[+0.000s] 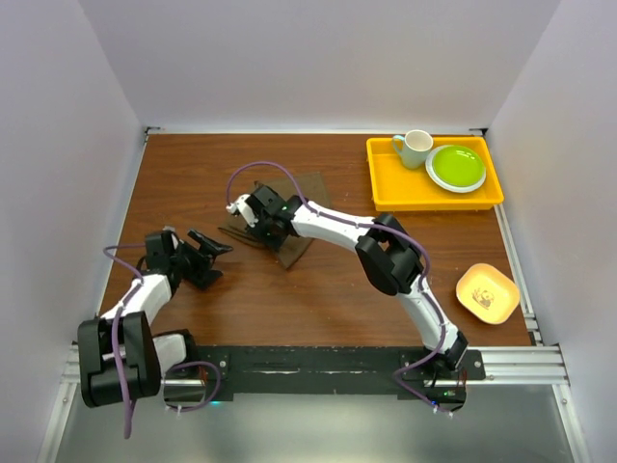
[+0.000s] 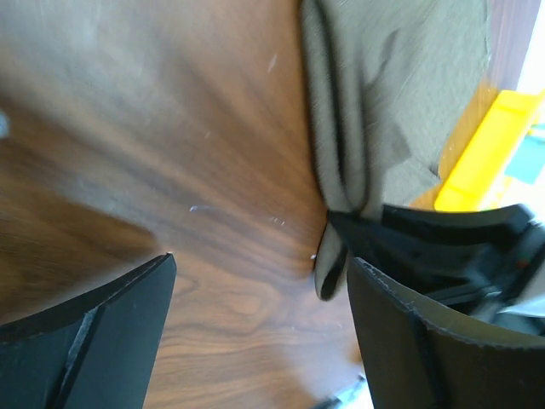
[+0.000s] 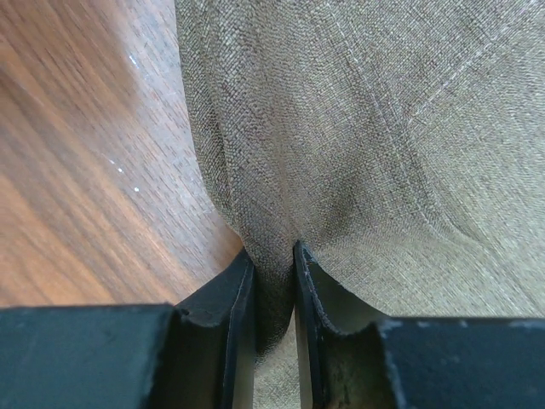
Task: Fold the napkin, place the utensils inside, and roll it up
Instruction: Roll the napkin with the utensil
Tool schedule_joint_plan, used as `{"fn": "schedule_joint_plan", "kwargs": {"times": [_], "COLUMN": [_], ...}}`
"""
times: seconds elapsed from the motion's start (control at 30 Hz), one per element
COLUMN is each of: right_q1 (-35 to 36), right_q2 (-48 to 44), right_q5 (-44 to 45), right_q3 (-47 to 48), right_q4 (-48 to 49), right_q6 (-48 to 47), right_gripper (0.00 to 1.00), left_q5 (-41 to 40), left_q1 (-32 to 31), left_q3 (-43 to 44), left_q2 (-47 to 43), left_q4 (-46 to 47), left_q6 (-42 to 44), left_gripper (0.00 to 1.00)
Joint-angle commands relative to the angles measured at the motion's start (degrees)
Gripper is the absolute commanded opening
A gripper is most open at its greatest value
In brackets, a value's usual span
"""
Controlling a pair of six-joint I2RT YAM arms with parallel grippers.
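Risk: right gripper [image 3: 274,256] pinches only a thin ridge of napkin [image 3: 383,128]; cloth could slip free when pulled. Left gripper [image 2: 260,285] gapes wide, empty.

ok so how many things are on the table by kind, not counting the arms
napkin: 1
tray: 1
mug: 1
dishes: 3, the green plate and the white plate under it on the tray and the yellow dish on the table
total: 6
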Motion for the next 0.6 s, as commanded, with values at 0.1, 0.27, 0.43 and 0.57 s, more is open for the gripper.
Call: {"fn": "schedule_joint_plan", "kwargs": {"times": [0.1, 0.27, 0.43, 0.57], "right_q1": [-1.6, -2.0, -2.1, -2.1], "right_q2": [1.1, 1.1, 1.0, 1.0], "right_q5": [-9.5, -12.4, -12.6, -12.7], "right_q3": [-2.0, -2.0, -2.1, -1.8], "right_q4": [-4.8, -4.6, -4.6, -4.6], "right_q6": [1.6, 1.9, 1.9, 1.8], "right_gripper": [0.16, 0.15, 0.16, 0.17], "left_q5": [3.5, 0.0, -3.3, -4.0], "left_q1": [-5.2, -9.0, -10.4, -11.0], "left_q3": [0.6, 1.4, 6.4, 12.7], "left_q2": [7.6, 15.1, 21.3, 27.6], "left_q4": [18.3, 23.9, 23.5, 17.3], "left_q6": [-8.6, -13.0, -13.8, -14.1], "left_gripper": [0.89, 0.9, 0.9, 0.86]}}
